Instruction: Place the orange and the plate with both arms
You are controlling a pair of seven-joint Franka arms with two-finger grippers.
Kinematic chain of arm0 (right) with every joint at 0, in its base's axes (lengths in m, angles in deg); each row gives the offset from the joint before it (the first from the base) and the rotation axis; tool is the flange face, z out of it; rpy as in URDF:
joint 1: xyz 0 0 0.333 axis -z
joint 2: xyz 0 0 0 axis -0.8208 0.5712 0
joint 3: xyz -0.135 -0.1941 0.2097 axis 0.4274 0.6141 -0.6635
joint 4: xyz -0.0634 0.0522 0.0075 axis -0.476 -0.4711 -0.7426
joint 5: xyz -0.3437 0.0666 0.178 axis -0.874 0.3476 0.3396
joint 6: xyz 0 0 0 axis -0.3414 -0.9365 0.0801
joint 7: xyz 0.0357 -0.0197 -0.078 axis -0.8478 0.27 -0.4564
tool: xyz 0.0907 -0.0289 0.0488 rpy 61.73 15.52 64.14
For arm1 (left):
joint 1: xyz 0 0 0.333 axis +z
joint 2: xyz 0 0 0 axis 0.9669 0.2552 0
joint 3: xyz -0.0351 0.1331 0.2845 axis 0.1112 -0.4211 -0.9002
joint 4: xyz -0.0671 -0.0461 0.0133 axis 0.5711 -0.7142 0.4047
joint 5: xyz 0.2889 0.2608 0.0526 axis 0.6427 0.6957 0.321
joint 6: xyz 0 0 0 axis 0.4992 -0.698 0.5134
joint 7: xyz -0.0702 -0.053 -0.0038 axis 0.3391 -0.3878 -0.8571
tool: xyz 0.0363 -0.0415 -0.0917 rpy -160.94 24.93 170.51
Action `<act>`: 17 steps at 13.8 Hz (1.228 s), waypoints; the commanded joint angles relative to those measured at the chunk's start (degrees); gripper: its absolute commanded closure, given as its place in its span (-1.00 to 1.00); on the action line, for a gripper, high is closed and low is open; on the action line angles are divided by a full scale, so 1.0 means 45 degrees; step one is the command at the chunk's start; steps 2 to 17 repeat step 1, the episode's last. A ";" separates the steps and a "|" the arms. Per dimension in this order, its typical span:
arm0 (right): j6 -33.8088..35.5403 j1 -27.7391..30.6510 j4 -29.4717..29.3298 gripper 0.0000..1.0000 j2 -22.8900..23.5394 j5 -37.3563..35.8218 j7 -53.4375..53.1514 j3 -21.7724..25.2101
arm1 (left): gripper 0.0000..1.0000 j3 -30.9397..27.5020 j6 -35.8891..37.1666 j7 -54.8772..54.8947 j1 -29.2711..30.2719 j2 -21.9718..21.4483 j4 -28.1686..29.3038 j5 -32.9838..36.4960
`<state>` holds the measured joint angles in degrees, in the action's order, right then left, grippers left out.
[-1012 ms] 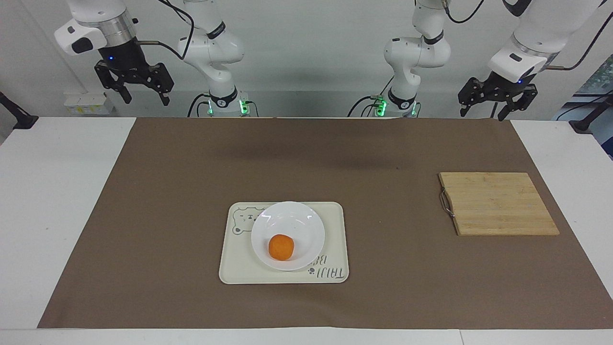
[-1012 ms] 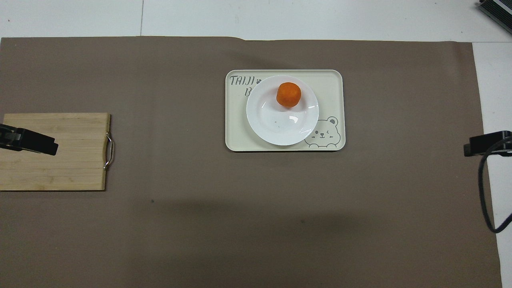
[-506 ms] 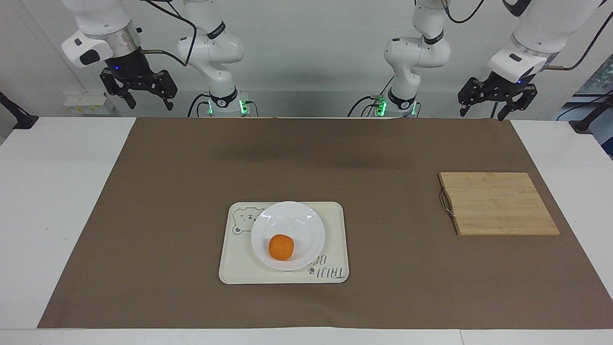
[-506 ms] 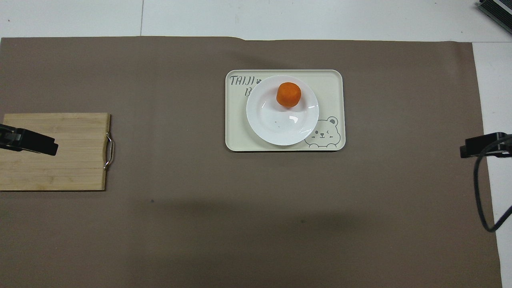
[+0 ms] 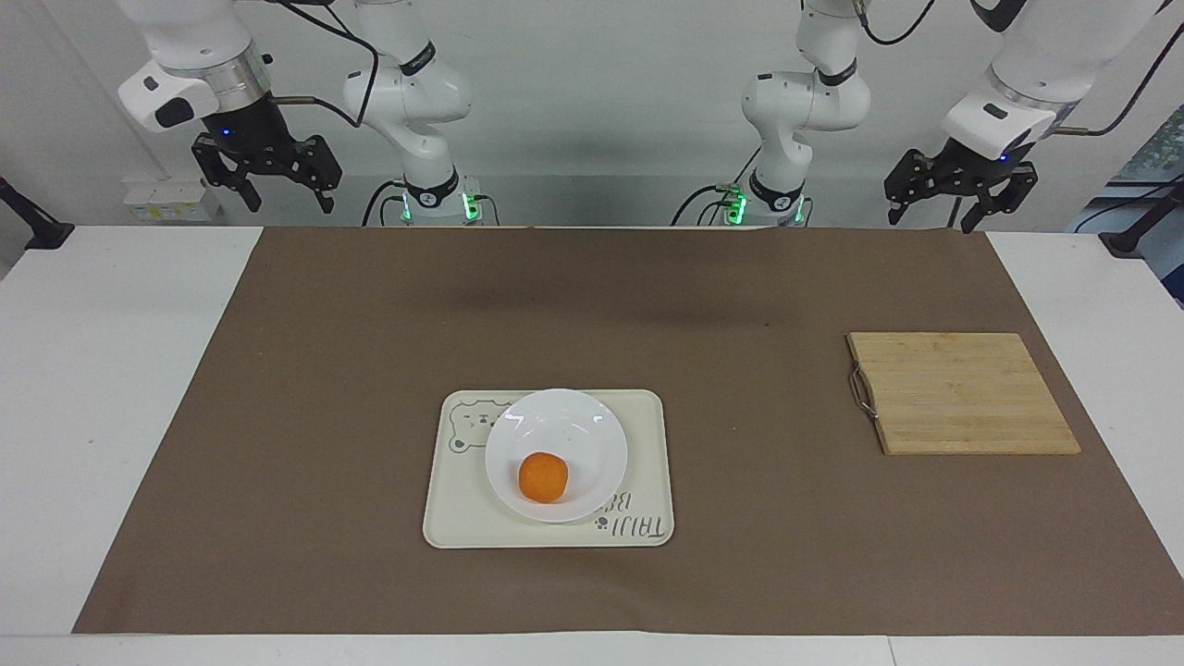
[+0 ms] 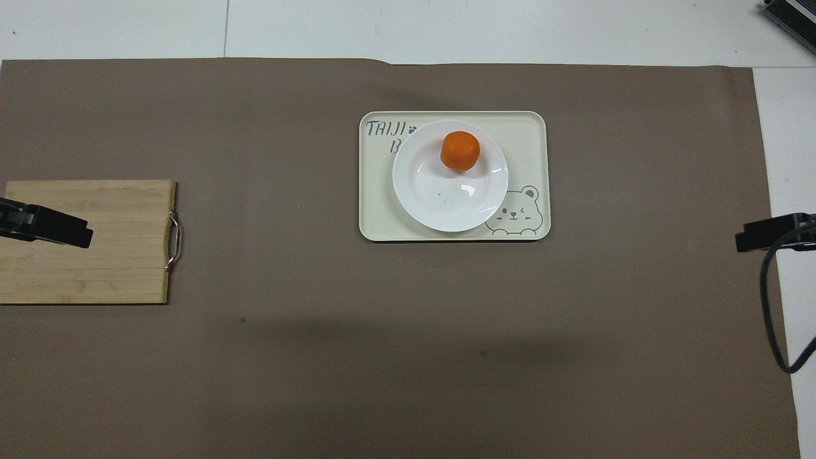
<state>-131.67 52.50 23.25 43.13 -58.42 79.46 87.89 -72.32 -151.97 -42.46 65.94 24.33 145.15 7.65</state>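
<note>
The orange (image 5: pixel 543 477) (image 6: pixel 460 150) lies in the white plate (image 5: pixel 573 430) (image 6: pixel 440 201), toward the plate's edge farthest from the robots. The plate sits on a cream tray with a bear drawing (image 5: pixel 647 462) (image 6: pixel 526 137) on the brown mat. My right gripper (image 5: pixel 282 196) hangs open and empty, high above the table's edge at the right arm's end. My left gripper (image 5: pixel 930 219) hangs open and empty, high at the left arm's end; one fingertip (image 6: pixel 70 233) shows over the board in the overhead view.
A bamboo cutting board (image 5: pixel 962 393) (image 6: pixel 95 261) with a metal handle lies on the mat at the left arm's end. The brown mat (image 5: pixel 370 324) covers most of the white table.
My right gripper has stayed where it was. The left arm, orange, plate and tray have not moved.
</note>
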 commanded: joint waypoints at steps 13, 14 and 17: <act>-0.0325 0.0203 0.0320 -1.00 -0.0168 -0.0257 0.0383 -0.0027 | -1.00 0.0095 0.0142 0.0078 0.0147 -0.0060 0.0026 -0.0046; -0.0325 0.0203 0.0320 -1.00 -0.0168 -0.0257 0.0383 -0.0027 | -1.00 0.0095 0.0142 0.0078 0.0147 -0.0060 0.0026 -0.0046; -0.0325 0.0203 0.0320 -1.00 -0.0168 -0.0257 0.0383 -0.0027 | -1.00 0.0095 0.0142 0.0078 0.0147 -0.0060 0.0026 -0.0046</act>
